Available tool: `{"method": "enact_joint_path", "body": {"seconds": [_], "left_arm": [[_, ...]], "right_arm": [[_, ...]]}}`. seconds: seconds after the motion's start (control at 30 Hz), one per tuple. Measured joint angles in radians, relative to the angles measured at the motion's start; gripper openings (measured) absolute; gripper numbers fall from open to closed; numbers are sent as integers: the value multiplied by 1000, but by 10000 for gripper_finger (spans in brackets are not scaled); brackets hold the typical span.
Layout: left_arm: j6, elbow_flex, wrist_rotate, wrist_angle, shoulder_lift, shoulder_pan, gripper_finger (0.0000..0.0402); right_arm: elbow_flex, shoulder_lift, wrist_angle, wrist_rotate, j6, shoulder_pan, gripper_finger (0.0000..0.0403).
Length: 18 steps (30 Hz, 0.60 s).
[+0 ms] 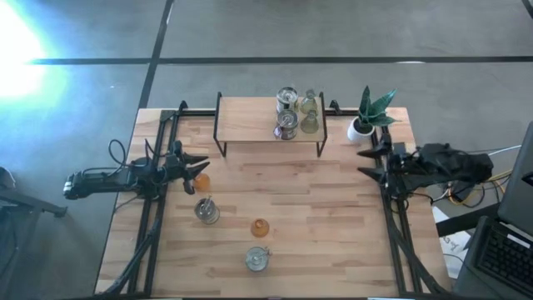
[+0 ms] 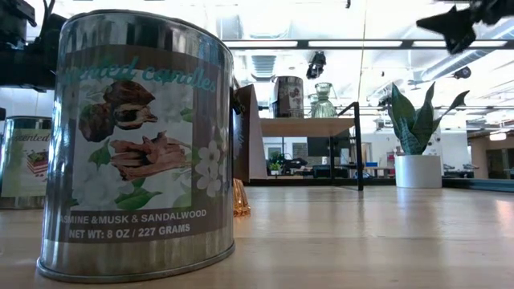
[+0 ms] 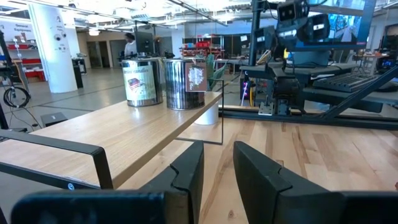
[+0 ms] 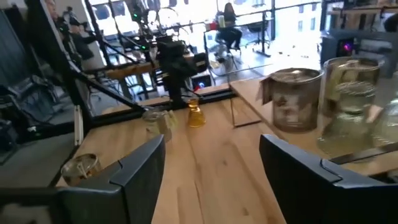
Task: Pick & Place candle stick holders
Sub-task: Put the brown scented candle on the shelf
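Hovering with left hand (image 1: 198, 169) fingers apart, just beside orange candle holder (image 1: 201, 181); probably glass, light, slippery, fragile; gripping nothing. Right hand (image 1: 372, 162) moving, also apart.

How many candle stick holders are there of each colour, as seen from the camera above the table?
Pale green holders: 2 (both on the shelf)
Orange holders: 2 (both on the table)
Total: 4
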State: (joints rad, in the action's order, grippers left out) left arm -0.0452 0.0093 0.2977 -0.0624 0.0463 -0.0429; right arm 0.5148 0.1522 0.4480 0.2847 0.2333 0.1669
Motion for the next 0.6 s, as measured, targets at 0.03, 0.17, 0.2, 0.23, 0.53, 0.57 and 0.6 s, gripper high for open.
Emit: {"method": "enact_joint_path", "body": {"seconds": [0.03,0.17,0.2,0.23,0.53,0.57,0.6], "left_arm": [[0,0,0,0,0,0,92],[0,0,0,0,0,0,92],[0,0,0,0,0,0,92],[0,0,0,0,0,0,92],[0,0,0,0,1,0,92],[0,0,0,1,1,0,92],[0,0,0,0,1,0,92]], "right_arm": [[-37,-16,-43,2,0,0,251],[-168,-72,-150,34,-2,-3,251],[-195,-88,-150,53,-5,-3,251],[-221,-104,-148,74,-12,-3,251],[-359,-149,-179,251,-4,-3,251],[-365,-151,-183,284,-4,-3,251],[-374,-152,-181,316,-4,-3,251]]}}
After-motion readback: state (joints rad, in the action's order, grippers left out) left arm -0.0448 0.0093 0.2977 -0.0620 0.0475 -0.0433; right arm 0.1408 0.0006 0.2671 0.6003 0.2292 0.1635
